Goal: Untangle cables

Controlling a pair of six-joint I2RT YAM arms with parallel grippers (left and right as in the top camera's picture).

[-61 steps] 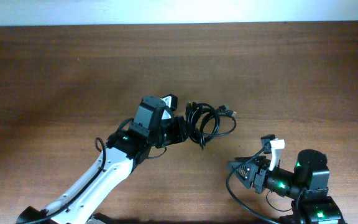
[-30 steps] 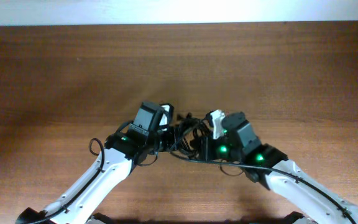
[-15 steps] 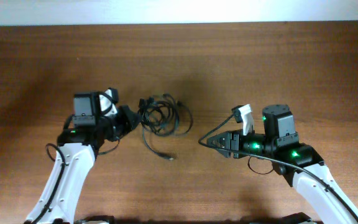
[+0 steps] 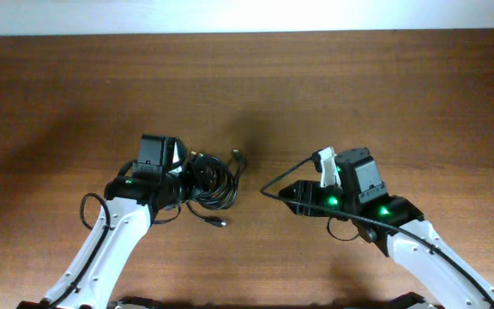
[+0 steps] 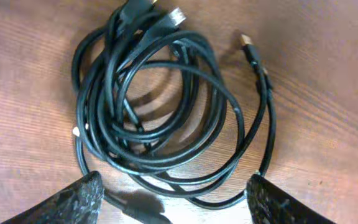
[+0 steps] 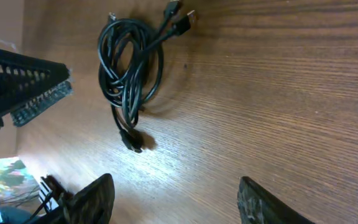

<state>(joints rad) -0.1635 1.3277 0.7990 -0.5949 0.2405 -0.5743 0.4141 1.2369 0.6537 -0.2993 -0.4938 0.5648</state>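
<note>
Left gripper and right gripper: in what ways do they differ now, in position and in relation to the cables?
The left gripper is at the cables, its jaws above the coil's near edge; the right gripper stands apart from them, bare table between. The left gripper's camera is filled by the coil; the right gripper's shows it small, far ahead. Both have open jaws and hold nothing.

Cables (image 4: 215, 178) bunched below left gripper (image 4: 187, 177) fingers; bare table (image 4: 251, 176) strip separates bunch from right gripper (image 4: 284, 192).
</note>
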